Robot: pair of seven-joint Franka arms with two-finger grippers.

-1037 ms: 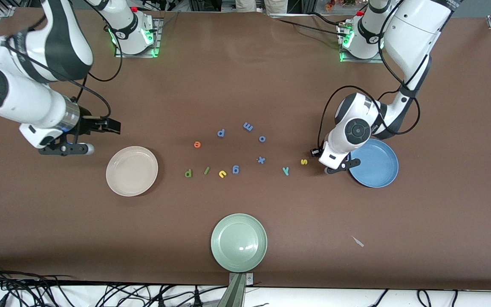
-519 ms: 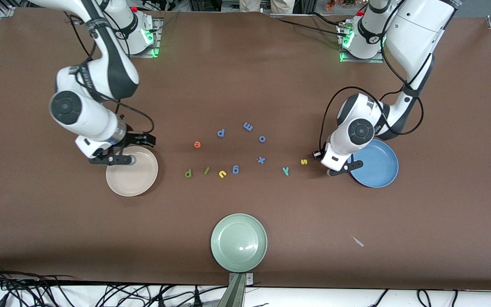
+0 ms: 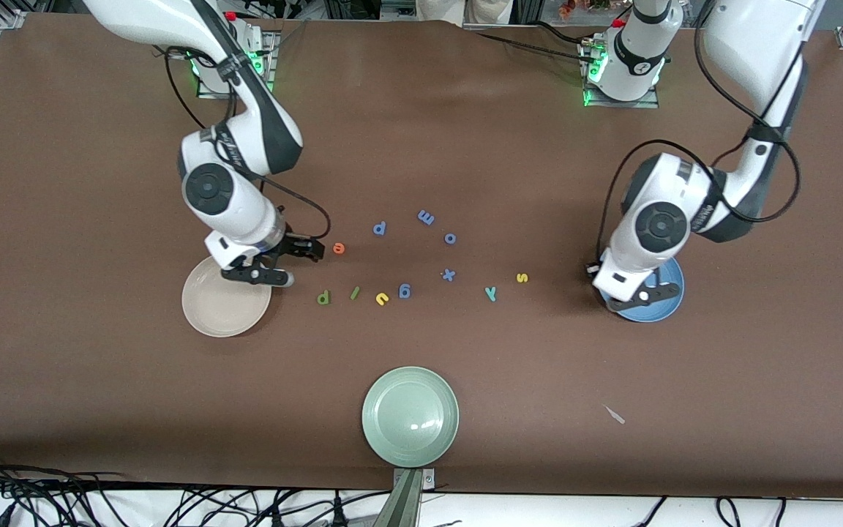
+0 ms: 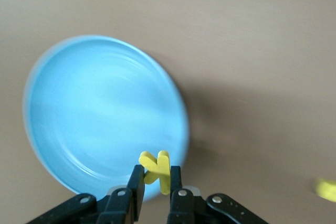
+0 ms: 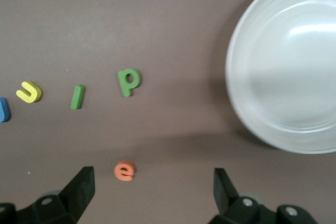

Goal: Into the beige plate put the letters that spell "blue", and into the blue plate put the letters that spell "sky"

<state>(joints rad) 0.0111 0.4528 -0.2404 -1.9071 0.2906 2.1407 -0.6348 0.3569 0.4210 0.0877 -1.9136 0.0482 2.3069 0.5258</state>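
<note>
My left gripper (image 4: 155, 176) is shut on the yellow k (image 4: 164, 167) and hangs over the rim of the blue plate (image 4: 100, 114); in the front view this gripper (image 3: 595, 271) is above the blue plate (image 3: 661, 307). The yellow s (image 3: 522, 277) and teal y (image 3: 491, 293) lie on the table beside that plate. My right gripper (image 5: 152, 178) is open, in the air just by the orange e (image 5: 124, 171), next to the beige plate (image 5: 283, 77). Dark green p (image 5: 128, 81), green l (image 5: 77, 97) and yellow u (image 5: 29, 92) lie in a row nearer the front camera.
Blue letters are scattered mid-table: p (image 3: 380, 228), m (image 3: 426, 217), o (image 3: 450, 238), x (image 3: 448, 275) and g (image 3: 405, 291) beside the u. A pale green plate (image 3: 410, 416) sits near the table's front edge. A small scrap (image 3: 615, 415) lies nearby.
The right arm swung from its end of the table across the beige plate to the orange e. The left gripper shut on the k and carried it from beside the s to the blue plate's rim.
</note>
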